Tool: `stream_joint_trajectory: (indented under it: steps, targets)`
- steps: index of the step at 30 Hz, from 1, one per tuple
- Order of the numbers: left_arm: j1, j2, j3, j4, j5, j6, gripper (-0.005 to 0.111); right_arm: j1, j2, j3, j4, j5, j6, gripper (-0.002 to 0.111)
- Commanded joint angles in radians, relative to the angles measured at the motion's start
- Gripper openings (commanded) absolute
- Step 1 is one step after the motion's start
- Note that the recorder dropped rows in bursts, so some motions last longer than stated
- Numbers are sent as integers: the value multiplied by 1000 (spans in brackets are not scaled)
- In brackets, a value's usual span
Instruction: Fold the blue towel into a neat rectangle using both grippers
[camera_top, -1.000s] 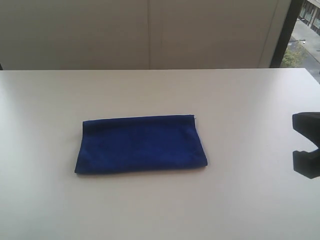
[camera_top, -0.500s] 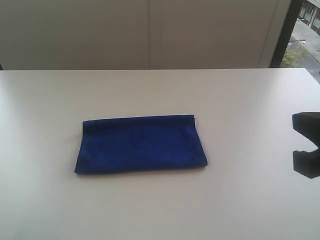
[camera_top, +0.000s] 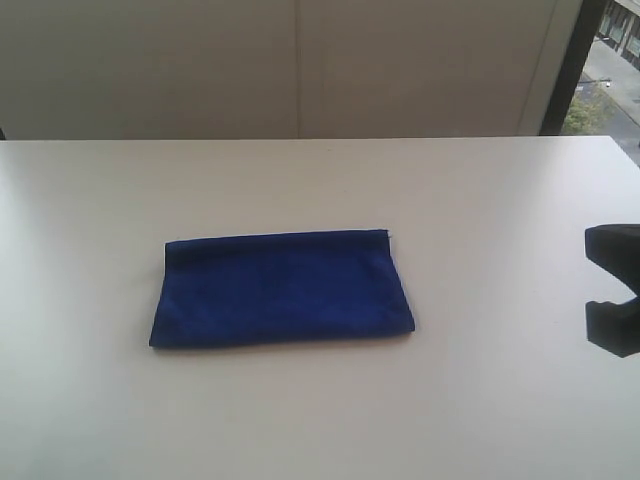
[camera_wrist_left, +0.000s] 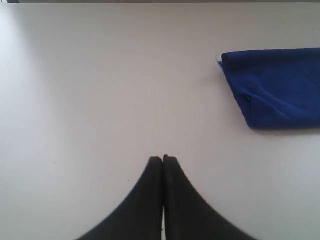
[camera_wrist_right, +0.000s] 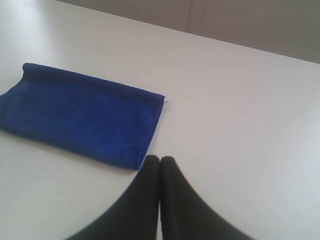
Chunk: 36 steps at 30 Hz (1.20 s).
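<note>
Nothing has shifted over the last second: the blue towel (camera_top: 282, 290) lies as a folded rectangle in the middle of the desk (camera_top: 480, 200), so we judge the fold done. Both grippers are pressed shut and hold nothing. The left gripper (camera_wrist_left: 163, 159) is well apart from the towel, the right gripper (camera_wrist_right: 160, 159) too. The wrist views show the towel's layered ends; the exterior view gives its whole outline.
</note>
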Motion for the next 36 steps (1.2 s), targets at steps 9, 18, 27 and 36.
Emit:
stream_joint_trajectory:
  steps: [9,18,27,36]
  targets:
    - [-2,-5,1,-1,-4,7,0,-9,-5,5,-2,-10,4,0]
    - [-2,-5,1,-1,-4,7,0,-9,-5,5,-2,-10,4,0]
    - [-2,-5,1,-1,-4,7,0,-10,-39,5,4,-58,9,0]
    - [-2,-5,1,-1,-4,7,0,-277,-348,253,21,-199,-41,0]
